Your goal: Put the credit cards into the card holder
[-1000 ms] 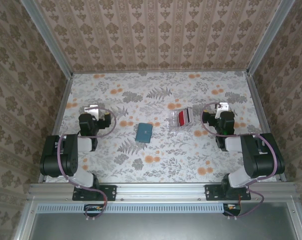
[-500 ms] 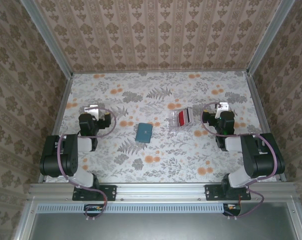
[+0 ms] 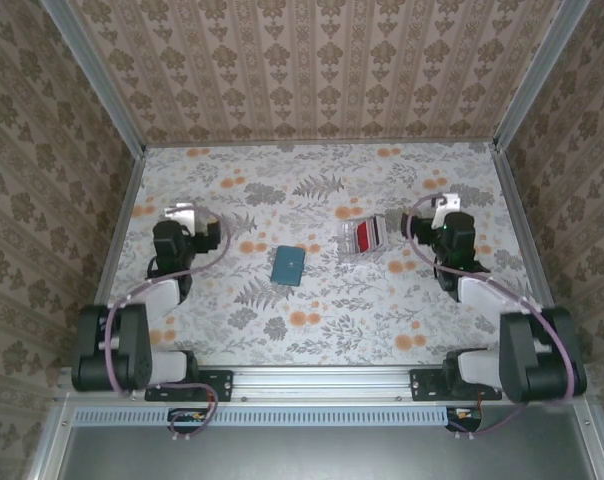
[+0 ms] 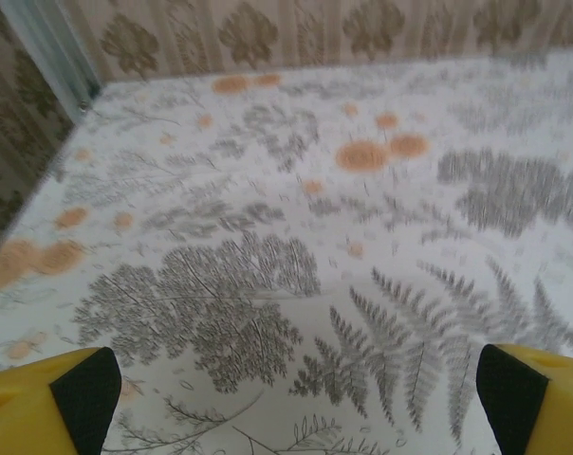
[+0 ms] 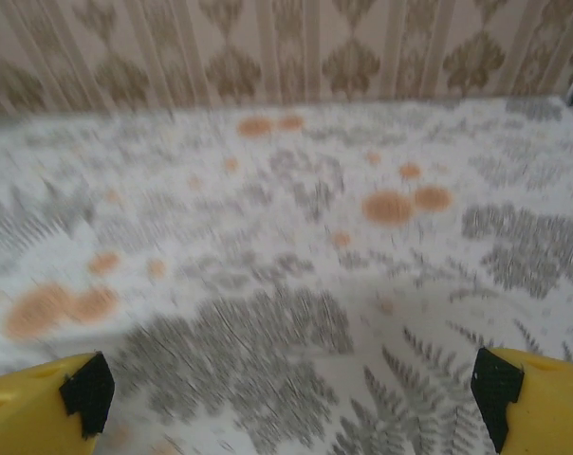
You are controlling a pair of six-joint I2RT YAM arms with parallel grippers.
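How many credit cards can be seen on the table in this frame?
1: a red card lies in the clear tray, right of the teal card holder. More may be stacked with it in the tray; it is too small to tell.

Lying flat, seemingly folded shut and slightly askew on the floral table [image 3: 312, 190]: the teal card holder [image 3: 288, 265]. Sitting apart to its right inside a clear tray [image 3: 348, 240]: the credit cards [image 3: 364, 236], bright red showing.
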